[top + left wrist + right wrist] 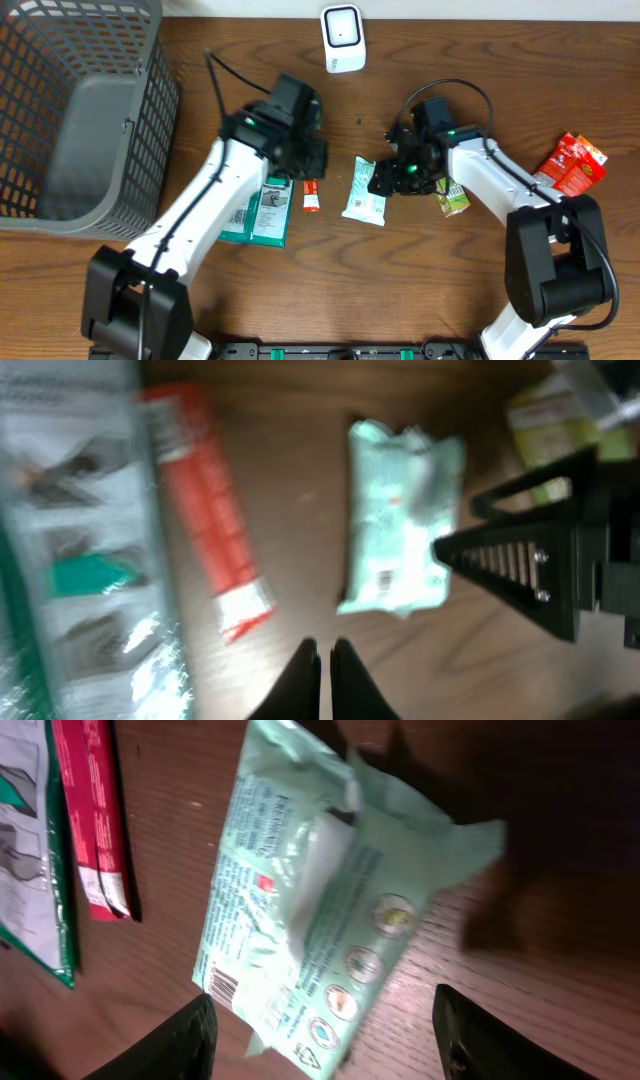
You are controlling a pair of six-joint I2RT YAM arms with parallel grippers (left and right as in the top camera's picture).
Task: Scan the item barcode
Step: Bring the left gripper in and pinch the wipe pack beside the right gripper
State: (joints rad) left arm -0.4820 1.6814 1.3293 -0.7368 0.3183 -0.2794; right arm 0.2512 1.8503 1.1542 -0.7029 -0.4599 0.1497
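A mint-green wipes pack [363, 190] lies flat on the wooden table [400, 290] at the centre. The right wrist view shows it [320, 890] with a barcode [225, 985] at its lower left corner. My right gripper [383, 180] stands open at the pack's right edge, and in its own view [325, 1045] the pack's end lies between the wide-apart fingers [190, 1040]. My left gripper [310, 165] hangs shut and empty just left of the pack, above a red stick pack [311, 195]; its own view [325, 660] shows the tips together. A white scanner [342, 38] stands at the back.
A grey mesh basket [75, 110] fills the back left corner. A green-and-white flat package [268, 210] lies left of the red stick. A green juice box [452, 197] sits by the right arm, and a red carton [572, 165] lies at the far right.
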